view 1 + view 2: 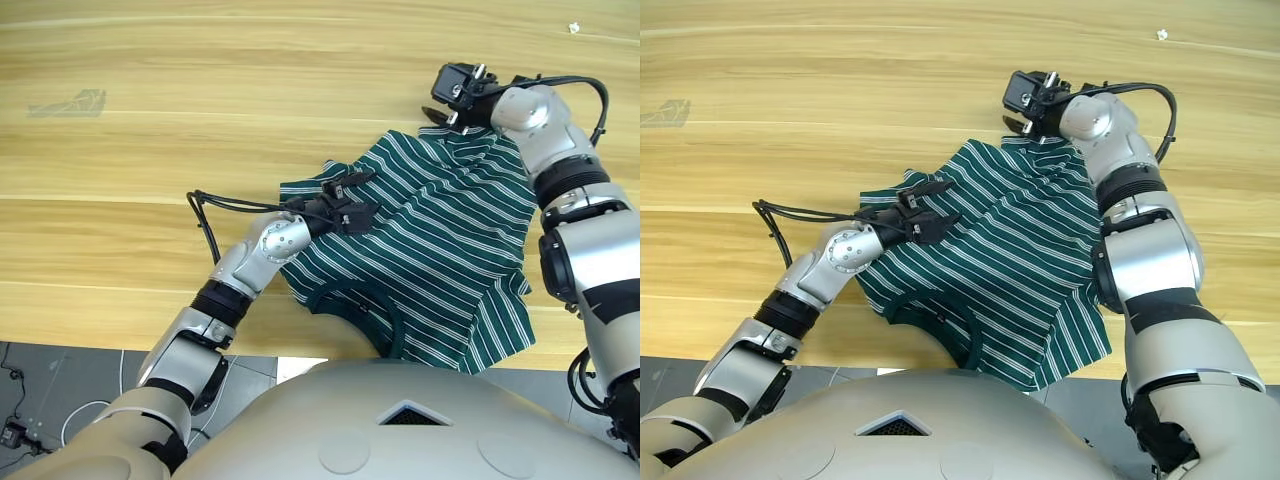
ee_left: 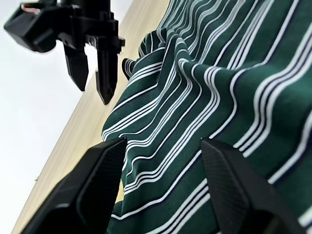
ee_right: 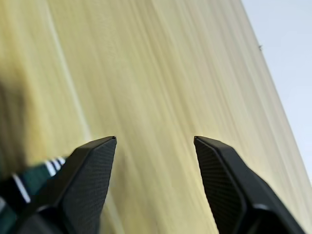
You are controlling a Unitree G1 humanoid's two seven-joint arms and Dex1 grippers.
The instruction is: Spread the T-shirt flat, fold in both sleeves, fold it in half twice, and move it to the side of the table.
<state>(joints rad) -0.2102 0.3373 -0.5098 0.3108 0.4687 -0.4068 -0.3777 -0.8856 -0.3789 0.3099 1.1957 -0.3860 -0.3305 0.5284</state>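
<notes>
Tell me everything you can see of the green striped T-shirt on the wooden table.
The dark green T-shirt with thin white stripes looks like soft knit. It lies rumpled, not flat, on the light wooden table, its neckline toward the near edge, where one corner overhangs. The left gripper, open, sits over a raised fold on its left part; the right gripper, open, hangs at its far corner.

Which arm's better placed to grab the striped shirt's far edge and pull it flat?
Right. The right gripper hangs open at the far edge of the T-shirt; the left gripper sits over its left part.
</notes>
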